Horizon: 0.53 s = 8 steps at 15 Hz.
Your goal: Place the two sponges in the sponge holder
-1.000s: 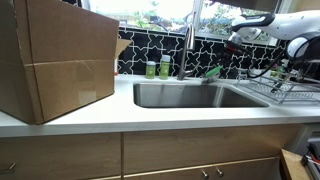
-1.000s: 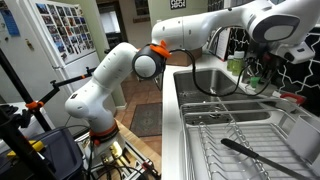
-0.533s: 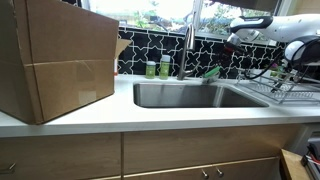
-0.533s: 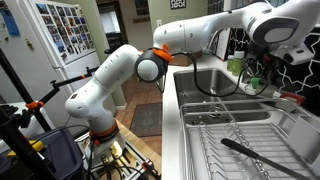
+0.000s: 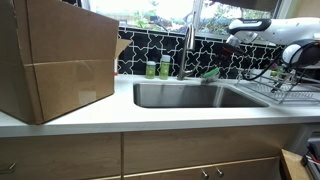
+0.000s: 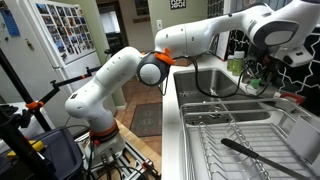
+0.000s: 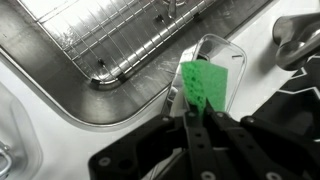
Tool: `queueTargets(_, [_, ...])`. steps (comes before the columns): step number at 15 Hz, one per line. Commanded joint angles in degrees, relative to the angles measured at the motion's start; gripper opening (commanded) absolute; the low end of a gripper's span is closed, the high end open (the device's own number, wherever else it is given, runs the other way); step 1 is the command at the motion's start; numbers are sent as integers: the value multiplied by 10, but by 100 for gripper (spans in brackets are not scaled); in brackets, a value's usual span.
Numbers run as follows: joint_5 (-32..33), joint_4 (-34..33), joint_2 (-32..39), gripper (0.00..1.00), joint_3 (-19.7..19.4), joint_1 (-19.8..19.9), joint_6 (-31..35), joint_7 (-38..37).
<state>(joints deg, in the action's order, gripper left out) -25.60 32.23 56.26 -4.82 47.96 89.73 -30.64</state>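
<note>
One bright green sponge (image 7: 205, 85) stands tilted in the small pale sponge holder (image 7: 228, 48) on the counter behind the sink. It also shows in an exterior view (image 5: 211, 72), next to the faucet. I cannot make out a second sponge. My gripper (image 7: 192, 118) has its fingers drawn together, with the tips closed on the sponge's near edge as the wrist view shows it. In an exterior view the gripper (image 5: 233, 38) hangs above and to the right of the sponge, gripping it.
The steel sink (image 7: 45, 70) with a wire grid lies beside the holder. The faucet (image 5: 186, 50), two green-labelled containers (image 5: 157, 68) and a large cardboard box (image 5: 55, 60) stand on the counter. A wire dish rack (image 5: 290, 92) holding a dark utensil (image 6: 250, 155) is at the right.
My arm has gone down a little, gripping the sponge. The sponge has stayed in the holder.
</note>
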Motion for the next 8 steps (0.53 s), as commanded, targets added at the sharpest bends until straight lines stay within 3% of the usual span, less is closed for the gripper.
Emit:
queueTargets(1, [13, -49, 31, 8, 16, 10, -15, -22])
queueTargets(2, [14, -54, 33, 12, 17, 11, -14, -23])
queueTargets(4, [13, -60, 35, 31, 20, 14, -15, -29])
queueTargets(8, [15, -70, 42, 46, 26, 16, -15, -36])
